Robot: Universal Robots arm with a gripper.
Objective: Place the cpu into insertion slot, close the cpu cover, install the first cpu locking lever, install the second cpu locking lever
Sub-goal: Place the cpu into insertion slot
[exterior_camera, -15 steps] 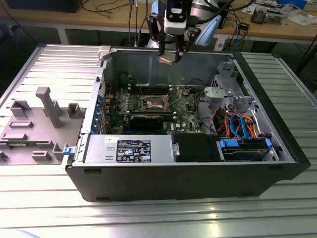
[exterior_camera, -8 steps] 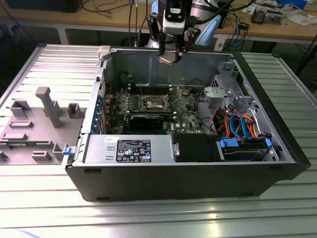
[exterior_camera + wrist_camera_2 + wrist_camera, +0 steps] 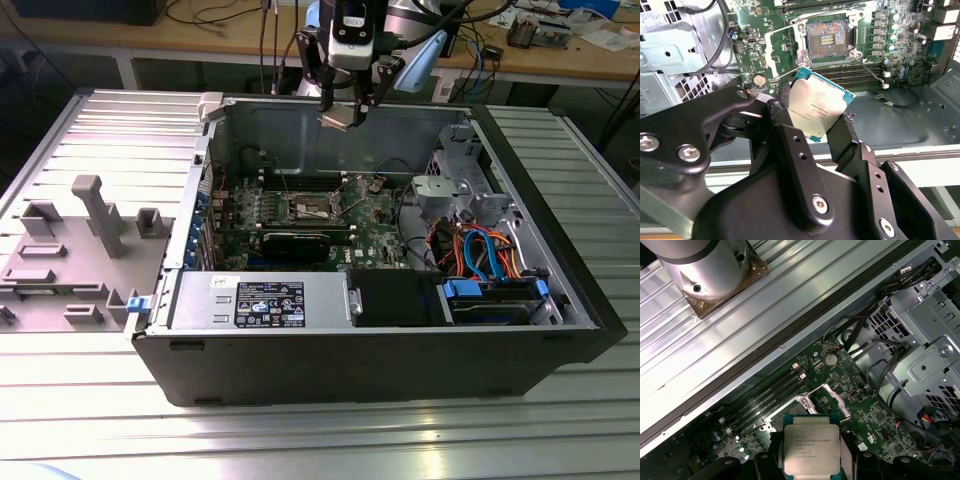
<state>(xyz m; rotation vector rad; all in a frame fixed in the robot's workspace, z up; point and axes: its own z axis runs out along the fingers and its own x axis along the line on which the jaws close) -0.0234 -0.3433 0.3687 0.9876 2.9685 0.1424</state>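
**Operator:** What is the state of the claw (image 3: pixel 340 112)?

**Technician:** The claw is closed on the chip (image 3: pixel 817 107), with one finger on each of two opposite edges. The chip's metal top faces the wrist cameras. In the exterior view the chip hangs above the open case (image 3: pixel 350 350), near its far wall and well clear of the green board (image 3: pixel 375 235). It is not in the socket (image 3: pixel 827 42).

**Operator:** What can go wrong from here?

**Technician:** Three faults are likely.
1. The grip bears on thin edges only. A slip drops the chip onto the board or onto the socket pins.
2. In the second wrist view the chip appears turned relative to the socket. If it comes down turned or tilted, one corner lands first and may bend pins.
3. A sideways offset seats the chip on the socket's metal rim instead of inside it.

**Operator:** What room is there to move?

**Technician:** The socket centre is uncovered. The cover plate (image 3: pixel 777 47) appears swung aside, just beside the socket, so a finger may catch it on that side. The memory slots (image 3: pixel 855 75) run along another side. The drive cage (image 3: pixel 450 195) stands toward the exterior view's right, apart from the socket. The space above the board is open, and the case walls bound it on all sides.
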